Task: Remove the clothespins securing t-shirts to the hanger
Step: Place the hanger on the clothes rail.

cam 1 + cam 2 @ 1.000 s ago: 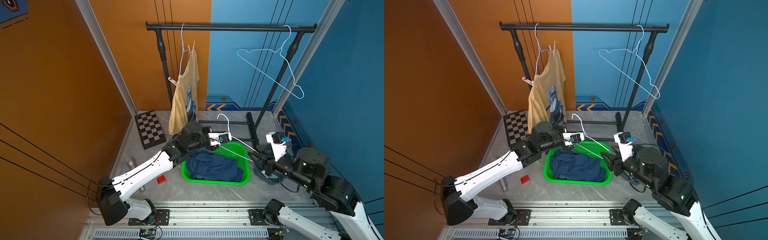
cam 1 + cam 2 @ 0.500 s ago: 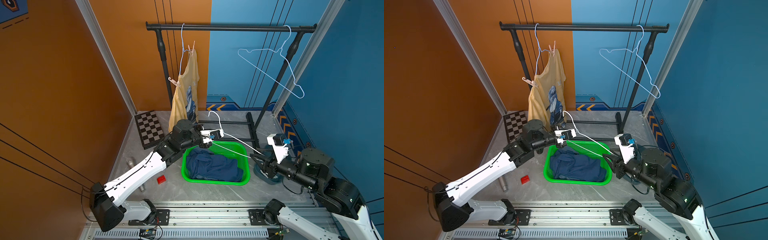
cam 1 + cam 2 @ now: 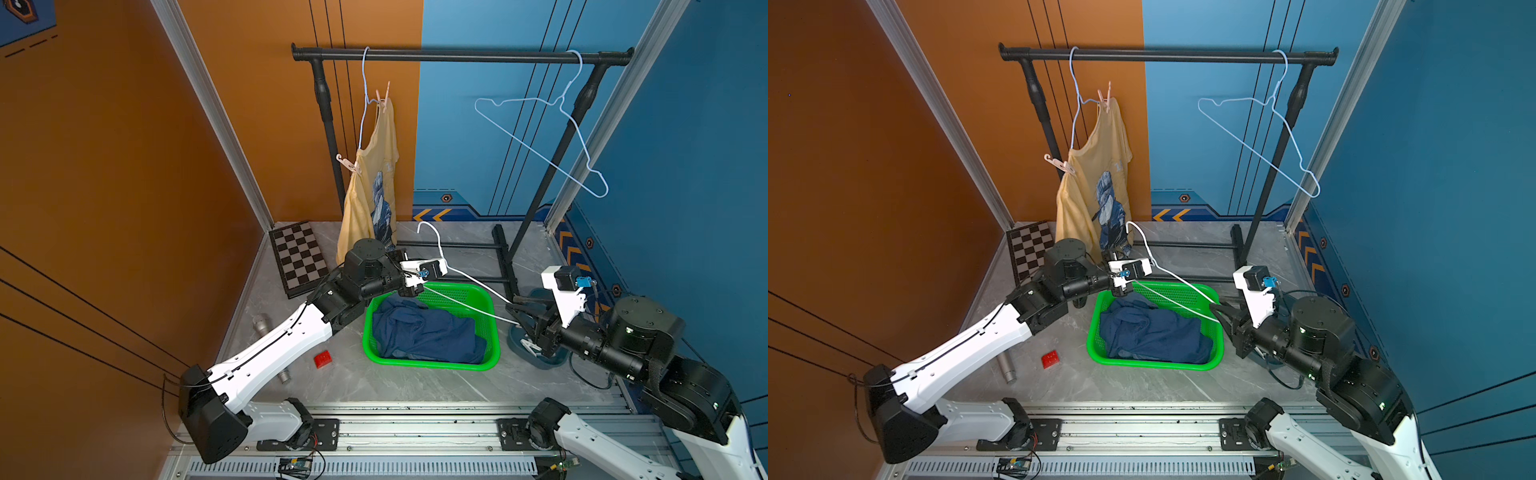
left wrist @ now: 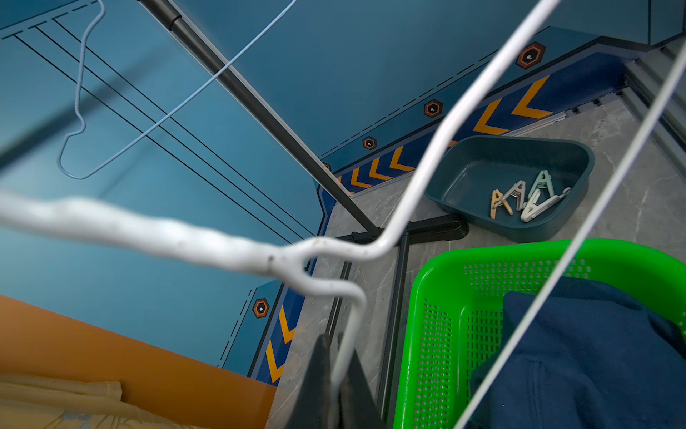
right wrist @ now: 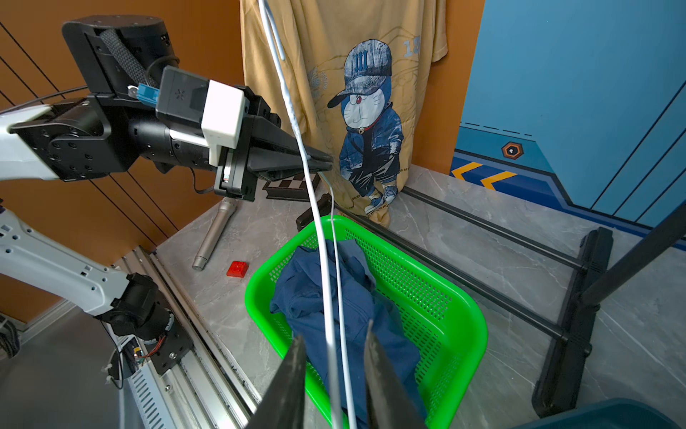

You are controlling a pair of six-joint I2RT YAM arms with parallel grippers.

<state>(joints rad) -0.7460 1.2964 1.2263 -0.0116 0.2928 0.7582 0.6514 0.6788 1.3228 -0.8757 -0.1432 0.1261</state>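
Note:
A bare white wire hanger [image 3: 469,283] lies slanted over the green basket [image 3: 432,365]. My left gripper [image 3: 417,288] is shut on its shoulder wire, just beside the neck. My right gripper [image 5: 334,334] is open, with its jaws on either side of the hanger's two wires and a gap on each side. The pale yellow t-shirt [image 3: 374,174] hangs from a light blue hanger, pinned by a pink clothespin [image 3: 385,93] at the top and another clothespin [image 3: 347,164] lower down. Dark blue t-shirts [image 3: 424,332] lie in the basket.
A dark teal tray [image 4: 482,167] holding several loose clothespins [image 4: 527,200] sits under my right arm. An empty light blue hanger [image 3: 540,141] hangs on the black rail [image 3: 457,54]. A chessboard [image 3: 299,257], a red brick [image 3: 323,358] and a metal cylinder [image 3: 261,324] lie on the floor at the left.
My left gripper has carried the white hanger a little to the left and back. The right gripper's jaws have narrowed around the hanger's wires.

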